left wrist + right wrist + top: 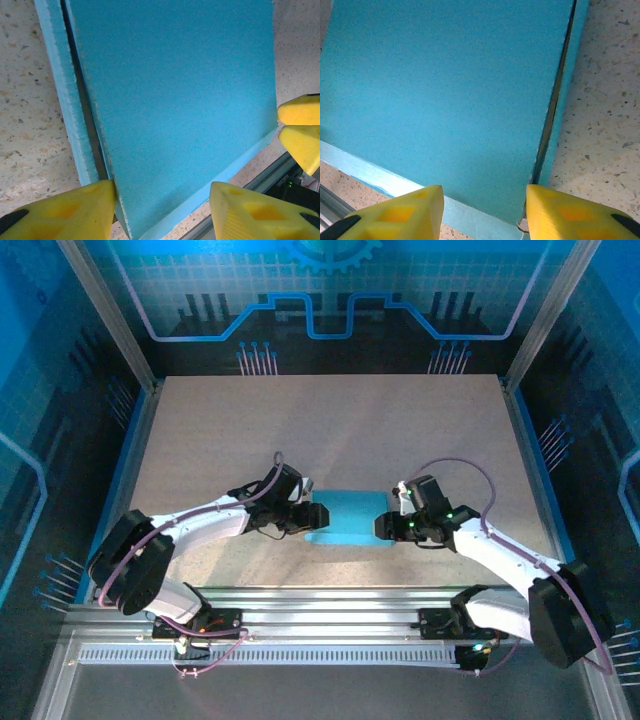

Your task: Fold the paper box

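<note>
The paper box [348, 516] is a light blue flat rectangle lying on the table between my two arms. My left gripper [318, 514] is at its left end and my right gripper [384, 526] at its right end. In the left wrist view the left gripper [162, 210] stands open astride the box [175, 100]; one yellow finger touches its edge and the other stands off it. A narrow flap [62, 100] lies beside the panel across a dark gap. The right gripper [485, 210] is open astride the box [445, 85], with one finger against its corner.
The speckled table [350, 420] spreads behind the box. An aluminium rail [330, 605] runs along the near edge by the arm bases. Blue printed walls and metal posts close the sides and back. The right gripper's yellow fingertips [300, 130] show at the box's far end in the left wrist view.
</note>
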